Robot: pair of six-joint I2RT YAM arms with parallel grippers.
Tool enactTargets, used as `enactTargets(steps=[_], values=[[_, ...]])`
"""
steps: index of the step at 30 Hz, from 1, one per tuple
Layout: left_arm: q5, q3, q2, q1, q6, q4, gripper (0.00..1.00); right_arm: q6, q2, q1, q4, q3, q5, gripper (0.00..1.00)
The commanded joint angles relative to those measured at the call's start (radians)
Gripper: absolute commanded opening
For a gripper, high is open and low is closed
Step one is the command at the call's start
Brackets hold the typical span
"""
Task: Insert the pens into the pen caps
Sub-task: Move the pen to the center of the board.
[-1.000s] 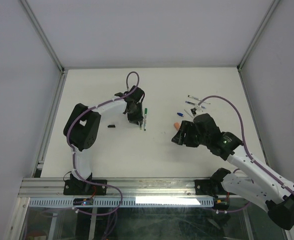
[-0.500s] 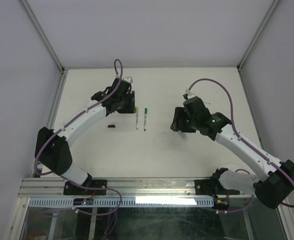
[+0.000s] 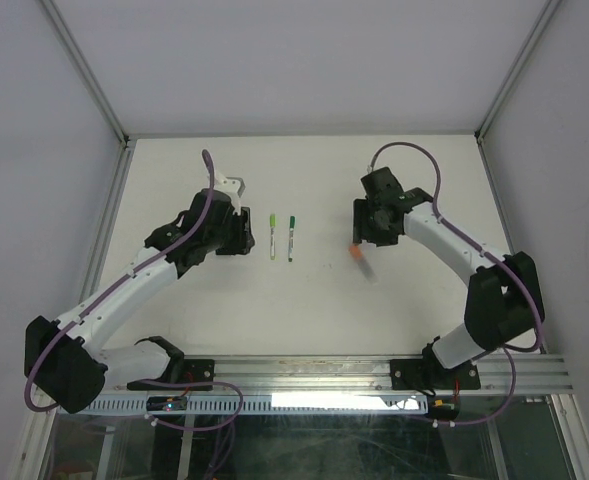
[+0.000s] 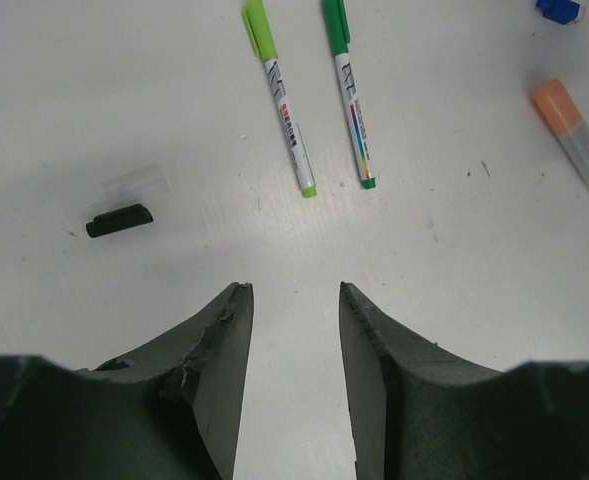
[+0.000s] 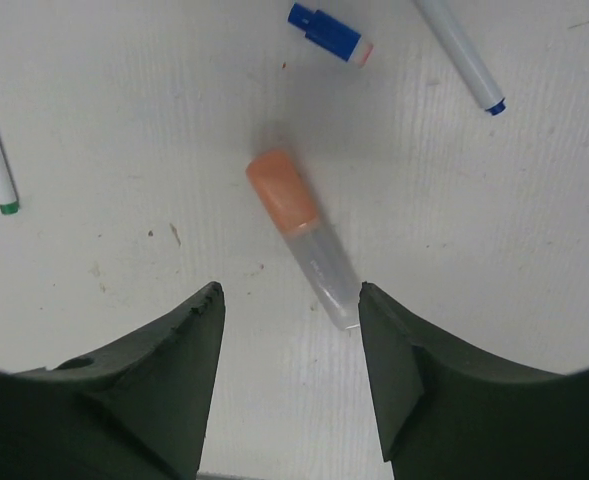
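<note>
Two capped pens lie side by side: a lime-capped one (image 3: 273, 236) (image 4: 279, 95) and a green-capped one (image 3: 292, 238) (image 4: 349, 90). My left gripper (image 3: 244, 236) (image 4: 294, 288) stands open and empty just short of their tips. A black pen cap (image 4: 119, 220) lies on the left of that view. An orange pen cap (image 3: 355, 250) (image 5: 299, 235) with a clear end lies just ahead of my open right gripper (image 3: 364, 230) (image 5: 289, 288), its clear end close to the right finger. A blue pen cap (image 5: 329, 32) and a blue-tipped pen (image 5: 459, 55) lie beyond.
The white table (image 3: 304, 300) is bounded by a metal frame and side walls. The right arm (image 3: 444, 240) arches over the back right of the table and covers what lies under it.
My left gripper has drawn back from the two pens toward the left and its jaws have spread. The right arm has swung farther back, and the orange cap now lies ahead of its jaws.
</note>
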Motion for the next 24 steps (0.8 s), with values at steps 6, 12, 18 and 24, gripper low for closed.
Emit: enactTargets(steps=[6, 12, 18, 24], values=[[-0.038, -0.086, -0.022, 0.006, 0.017, 0.103, 0.38, -0.165, 0.173, -0.093, -0.038, 0.203, 0.015, 0.57], [-0.082, -0.076, -0.015, 0.006, 0.017, 0.104, 0.38, -0.225, 0.229, -0.088, -0.057, 0.189, -0.153, 0.61], [-0.1, -0.073, -0.019, 0.006, 0.018, 0.104, 0.39, -0.236, 0.253, -0.053, -0.048, 0.126, -0.157, 0.65], [-0.104, -0.069, -0.014, 0.005, 0.021, 0.104, 0.39, -0.232, 0.301, -0.025, -0.064, 0.118, -0.081, 0.64]])
